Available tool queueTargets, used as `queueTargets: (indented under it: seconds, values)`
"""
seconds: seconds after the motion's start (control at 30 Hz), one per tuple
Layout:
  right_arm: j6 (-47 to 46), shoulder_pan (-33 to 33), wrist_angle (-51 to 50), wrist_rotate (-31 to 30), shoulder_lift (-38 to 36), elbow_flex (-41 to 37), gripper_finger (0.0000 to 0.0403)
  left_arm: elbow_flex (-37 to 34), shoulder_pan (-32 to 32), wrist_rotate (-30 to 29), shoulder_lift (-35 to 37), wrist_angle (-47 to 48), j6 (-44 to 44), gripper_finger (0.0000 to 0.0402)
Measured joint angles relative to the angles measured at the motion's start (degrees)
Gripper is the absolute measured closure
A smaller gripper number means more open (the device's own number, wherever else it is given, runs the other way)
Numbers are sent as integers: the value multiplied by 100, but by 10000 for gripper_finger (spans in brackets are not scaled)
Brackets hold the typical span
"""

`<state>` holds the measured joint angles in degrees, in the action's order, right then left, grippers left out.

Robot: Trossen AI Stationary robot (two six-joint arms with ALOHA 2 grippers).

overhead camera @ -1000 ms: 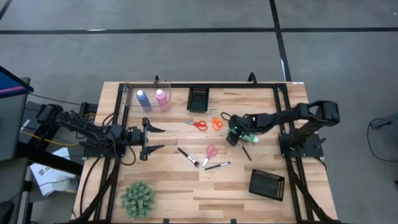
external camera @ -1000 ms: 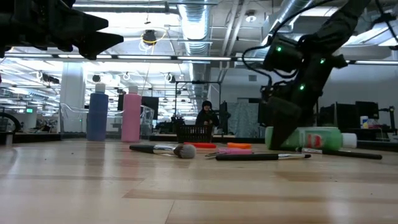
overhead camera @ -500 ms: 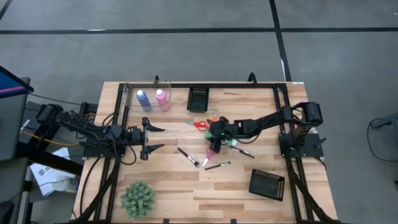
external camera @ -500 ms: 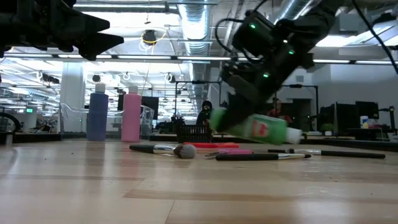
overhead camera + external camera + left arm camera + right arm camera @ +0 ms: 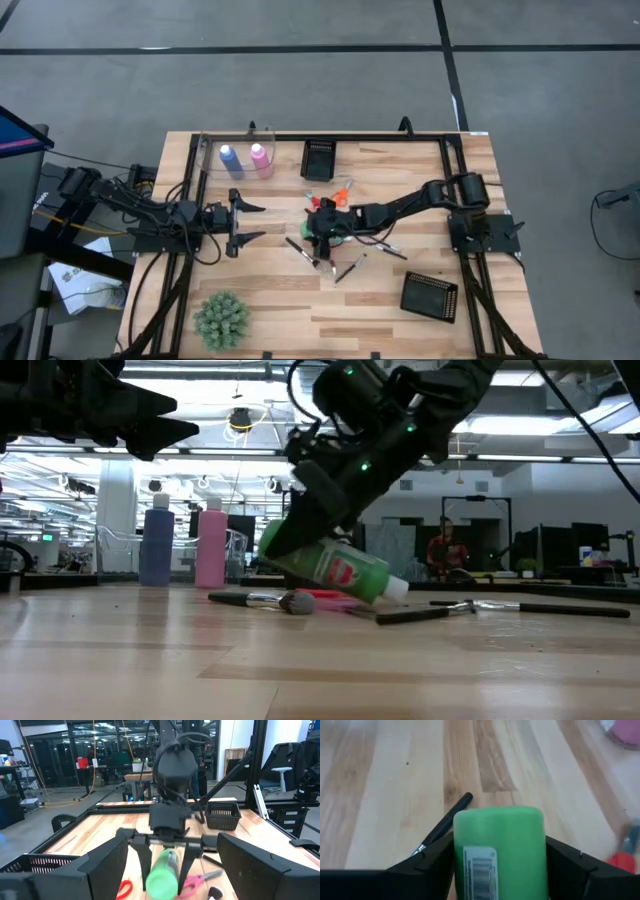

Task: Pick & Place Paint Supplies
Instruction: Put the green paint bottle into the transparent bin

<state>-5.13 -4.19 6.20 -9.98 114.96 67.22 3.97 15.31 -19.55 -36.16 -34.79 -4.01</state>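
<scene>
One green bottle [image 5: 330,565] sits clamped in the right gripper [image 5: 310,525].

Tilted bottle [image 5: 335,565] above table [image 5: 200,670] middle, between two trays [image 5: 319,158].

We note the right tool [image 5: 322,222] has carried the green bottle [image 5: 335,567] from the counter's right side to its middle. The bottle, previously lying flat, now hangs tilted, cap end low over the brushes [image 5: 262,599].
</scene>
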Motion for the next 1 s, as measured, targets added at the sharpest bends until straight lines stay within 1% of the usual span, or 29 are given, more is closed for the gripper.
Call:
queueTargets:
  seconds: [0.13,0.3,0.43,0.6,0.77,0.9,1.0]
  values:
    - [69,-25,28,-10,78,172,141,0,0,0,0,14,0,103]
    - [249,-57,70,-5,-14,273,109,0,0,-33,0,69,5,103]
    - [555,-198,565,74,-224,306,89,1,0,-48,0,253,151,103]
    - [1174,-476,1359,117,-310,301,86,256,0,-59,-123,788,363,103]
    - [1551,-681,2447,399,-337,69,86,776,0,-58,-683,1388,550,103]
    - [1583,-760,3448,530,-337,-364,86,1208,0,-57,-1426,1703,603,103]
    - [1593,-822,4143,527,-462,-850,86,1532,-1,-57,-2072,1797,603,103]
